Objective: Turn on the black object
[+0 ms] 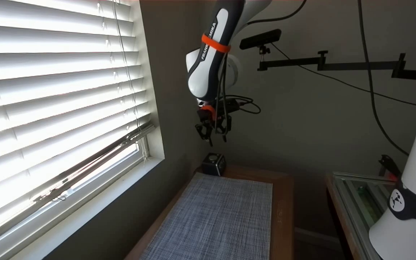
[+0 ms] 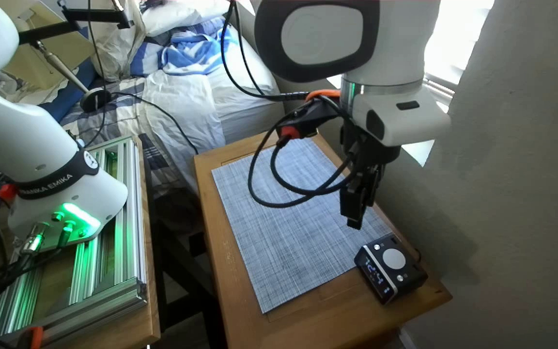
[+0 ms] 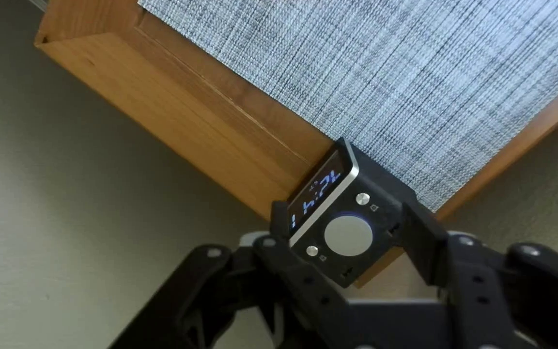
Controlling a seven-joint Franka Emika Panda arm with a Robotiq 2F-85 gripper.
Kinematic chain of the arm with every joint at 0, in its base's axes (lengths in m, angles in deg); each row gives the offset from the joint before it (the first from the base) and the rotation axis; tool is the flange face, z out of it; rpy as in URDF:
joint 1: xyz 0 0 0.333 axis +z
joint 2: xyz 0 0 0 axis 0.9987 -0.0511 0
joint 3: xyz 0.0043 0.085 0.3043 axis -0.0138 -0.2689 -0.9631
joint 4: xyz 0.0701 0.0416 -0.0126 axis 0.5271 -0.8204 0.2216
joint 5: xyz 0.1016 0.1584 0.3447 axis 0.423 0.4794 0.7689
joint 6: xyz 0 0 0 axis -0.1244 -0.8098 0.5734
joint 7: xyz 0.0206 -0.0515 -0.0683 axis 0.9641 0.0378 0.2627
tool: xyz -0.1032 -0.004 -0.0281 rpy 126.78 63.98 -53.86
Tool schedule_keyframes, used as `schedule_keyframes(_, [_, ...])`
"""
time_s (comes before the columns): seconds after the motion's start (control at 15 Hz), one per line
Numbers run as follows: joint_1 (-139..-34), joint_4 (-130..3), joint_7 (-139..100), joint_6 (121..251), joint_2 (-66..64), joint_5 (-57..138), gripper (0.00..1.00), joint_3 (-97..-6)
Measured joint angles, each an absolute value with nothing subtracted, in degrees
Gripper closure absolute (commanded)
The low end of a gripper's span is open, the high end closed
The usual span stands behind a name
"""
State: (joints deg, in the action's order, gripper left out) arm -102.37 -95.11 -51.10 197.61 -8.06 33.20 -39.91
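The boxy black object (image 2: pixel 390 272), topped with a smooth, round pale dial (image 2: pixel 394 259), sat on the grained wooden counter (image 2: pixel 322 315) at one corner of the coarsely woven grey mat (image 2: pixel 298 237). Above it and apart from it hung the tool (image 1: pixel 218 141), empty, its two hinged fingers (image 3: pixel 422 237) spread wide.

Your white arm (image 1: pixel 203 80) wears a black FRANKA EMIKA band (image 2: pixel 58 181), an orange strap (image 1: pixel 215 44), looped black cables (image 2: pixel 315 194) and a black gripper (image 3: pixel 346 219).
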Motion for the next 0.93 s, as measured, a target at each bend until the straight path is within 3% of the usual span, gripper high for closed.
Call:
schedule_keyframes(0.27, [-102.31, -89.58, -50.48, 197.63, -13.38, 36.15, 0.98, -39.09])
schedule_keyframes(0.93, [-102.47, -79.89, -50.26, 197.59, -23.92, 41.87, 1.00, -37.68])
